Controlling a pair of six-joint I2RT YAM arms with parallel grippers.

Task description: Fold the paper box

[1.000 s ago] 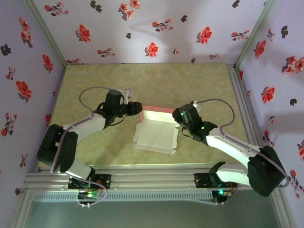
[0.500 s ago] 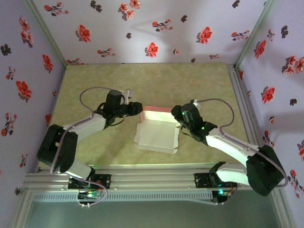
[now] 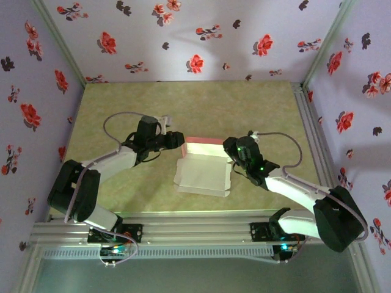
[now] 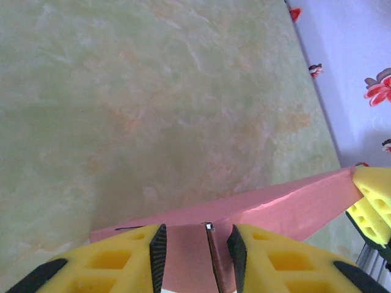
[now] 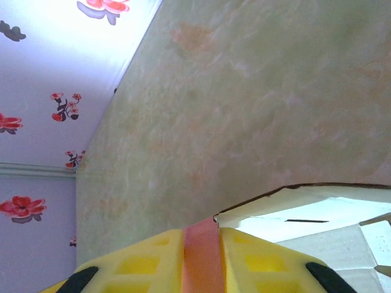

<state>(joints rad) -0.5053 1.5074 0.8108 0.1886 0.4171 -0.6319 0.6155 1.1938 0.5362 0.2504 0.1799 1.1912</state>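
The paper box (image 3: 201,176) lies open at the table's middle, pale face up, with its pink back wall (image 3: 204,140) standing. My left gripper (image 3: 179,140) is at that wall's left end. In the left wrist view its jaws (image 4: 195,244) stand open astride the pink card (image 4: 293,204); a thin flap edge (image 4: 214,256) rises between the pads, apart from both. My right gripper (image 3: 234,149) is at the wall's right end. Seen from the right wrist, it (image 5: 201,244) is shut on a pink strip of the box (image 5: 200,256), with the white inside (image 5: 317,213) beside it.
The green marbled tabletop (image 3: 183,104) stretches behind the box to the floral back wall (image 3: 183,36). Floral side walls (image 3: 30,110) close in both sides. An aluminium rail (image 3: 195,229) runs along the near edge by the arm bases.
The right gripper has moved in and closed on the right end of the pink wall, and the box has slid slightly to the right. The left arm has stayed put.
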